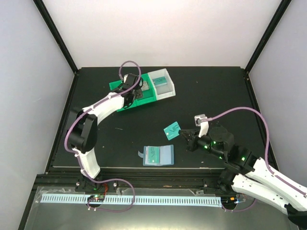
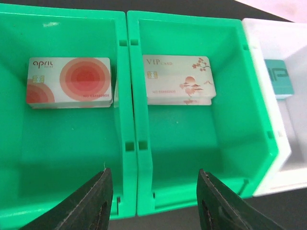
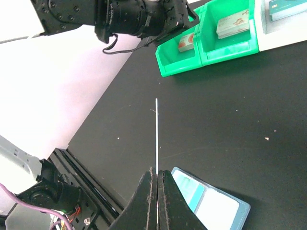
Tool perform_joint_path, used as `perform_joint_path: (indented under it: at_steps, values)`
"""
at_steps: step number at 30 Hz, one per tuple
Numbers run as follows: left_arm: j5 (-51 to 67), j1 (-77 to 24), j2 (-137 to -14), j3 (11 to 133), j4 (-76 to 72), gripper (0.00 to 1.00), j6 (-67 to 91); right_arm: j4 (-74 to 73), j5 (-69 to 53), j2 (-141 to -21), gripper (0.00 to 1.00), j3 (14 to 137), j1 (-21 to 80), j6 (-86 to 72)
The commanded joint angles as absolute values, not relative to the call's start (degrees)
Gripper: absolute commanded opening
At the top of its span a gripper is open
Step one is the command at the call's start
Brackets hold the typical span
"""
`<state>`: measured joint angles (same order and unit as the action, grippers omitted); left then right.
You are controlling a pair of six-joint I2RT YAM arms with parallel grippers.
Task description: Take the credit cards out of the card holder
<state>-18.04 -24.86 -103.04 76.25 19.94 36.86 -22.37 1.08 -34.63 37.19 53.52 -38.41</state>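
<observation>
The light-blue card holder (image 1: pixel 158 155) lies open and flat on the black table near the front edge; it also shows in the right wrist view (image 3: pixel 211 203). A teal-green card (image 1: pixel 152 155) shows in its left pocket. My right gripper (image 1: pixel 183 137) is shut on another teal-green credit card (image 1: pixel 171 130) and holds it above the table, up and right of the holder. In the right wrist view that card (image 3: pixel 156 134) is edge-on, a thin white line between the closed fingers (image 3: pixel 157 175). My left gripper (image 1: pixel 132 91) is open and empty over the green bins, fingertips apart (image 2: pixel 153 172).
Two joined green bins (image 2: pixel 132 143) stand at the back left, one holding whitish cards with red circles (image 2: pixel 69 82), the other whitish cards with red blossoms (image 2: pixel 178 79). A white bin (image 1: pixel 162 84) beside them holds teal cards (image 2: pixel 279 79).
</observation>
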Motion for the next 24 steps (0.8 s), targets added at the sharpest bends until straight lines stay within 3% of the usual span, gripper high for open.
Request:
perform_joint_path:
  at_steps: [1,17,24]
  values:
    - [-19.7,-23.6,-106.7,80.6,22.2,0.5,35.3,-22.3,0.3,-34.3,0.01,37.2,53.2,-37.5]
    - [-13.1,-20.8,-114.9,83.9,19.7,0.5,34.4,-26.0,1.5,-31.4,0.01,35.5,53.3,-37.7]
    - [-12.3,-20.6,-112.6,83.4,22.1,0.36,34.4,-26.8,2.7,-30.1,0.01,34.7,53.3,-38.8]
